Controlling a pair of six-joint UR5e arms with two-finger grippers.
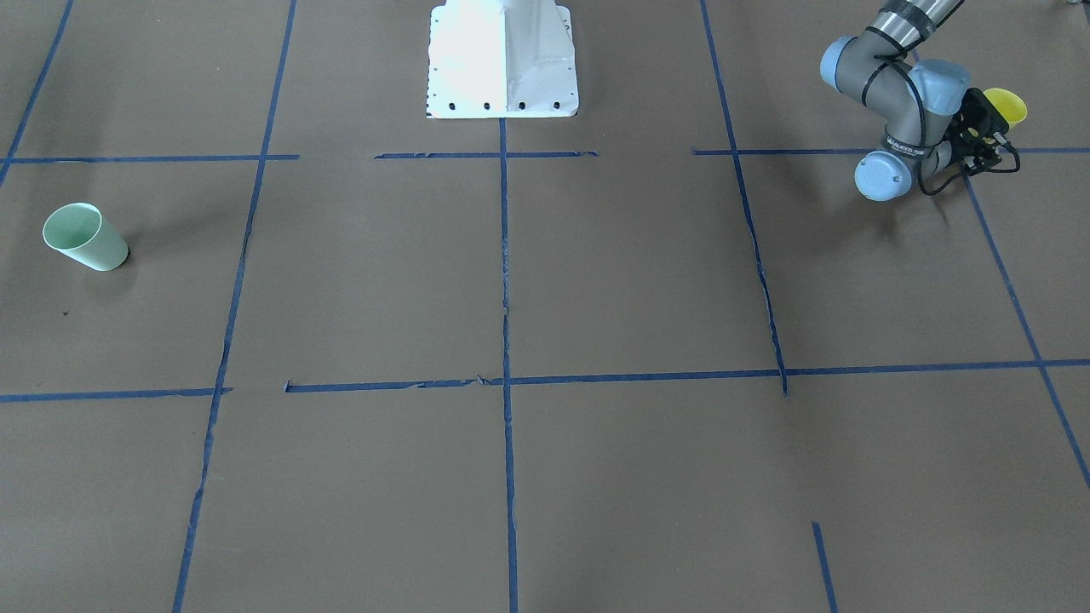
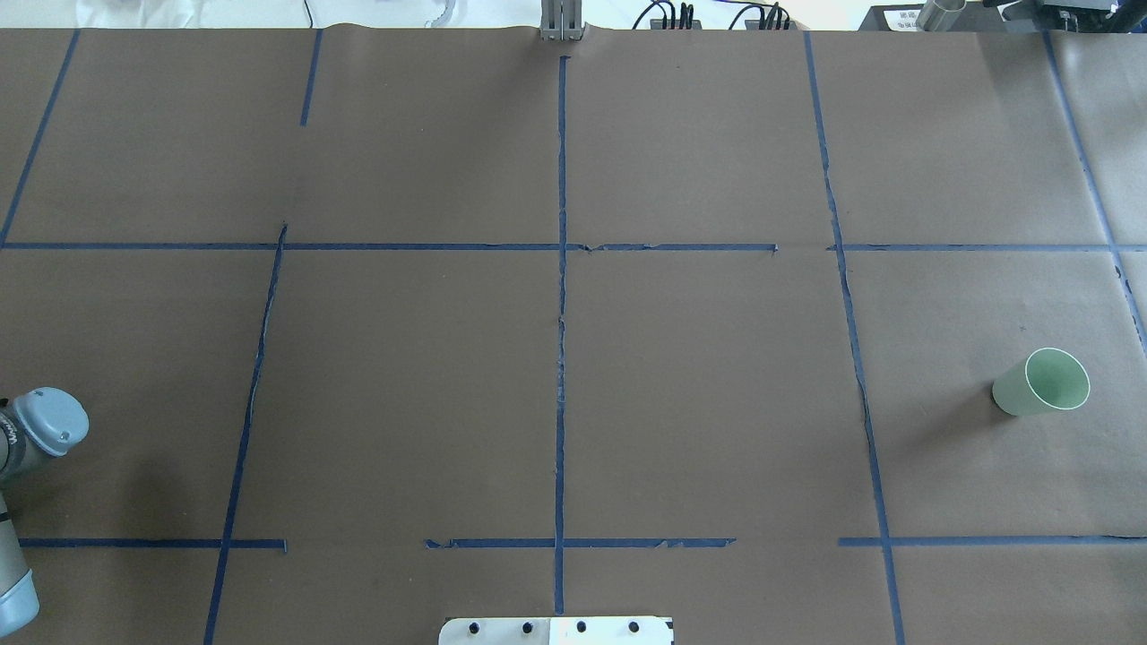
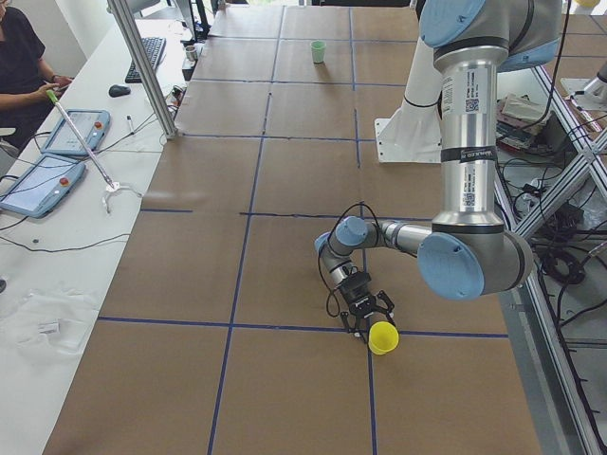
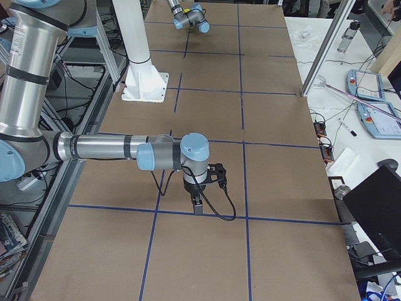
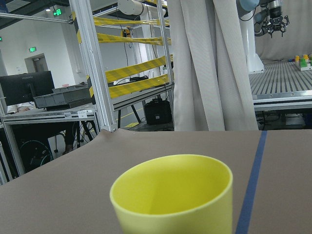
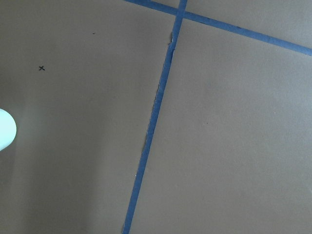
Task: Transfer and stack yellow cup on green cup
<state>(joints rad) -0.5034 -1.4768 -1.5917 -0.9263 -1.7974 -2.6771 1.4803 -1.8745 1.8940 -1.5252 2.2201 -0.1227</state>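
Note:
The yellow cup (image 1: 1007,105) stands on the table near the robot's left end, and it also shows in the exterior left view (image 3: 384,337). My left gripper (image 1: 992,128) lies low and level at the cup, its fingers (image 3: 358,320) spread wider than the cup and reaching its sides. The cup fills the bottom of the left wrist view (image 5: 173,195). The green cup (image 2: 1041,382) stands at the table's right end, also seen from the front (image 1: 85,237). My right gripper (image 4: 197,204) points down over bare table. I cannot tell whether it is open or shut.
The brown table top (image 2: 699,385) is marked into fields with blue tape. The white robot base (image 1: 502,60) stands at the middle of the robot's side. A pale rim (image 6: 5,129) shows at the left edge of the right wrist view. Operators' tablets (image 3: 57,161) lie beyond the far edge.

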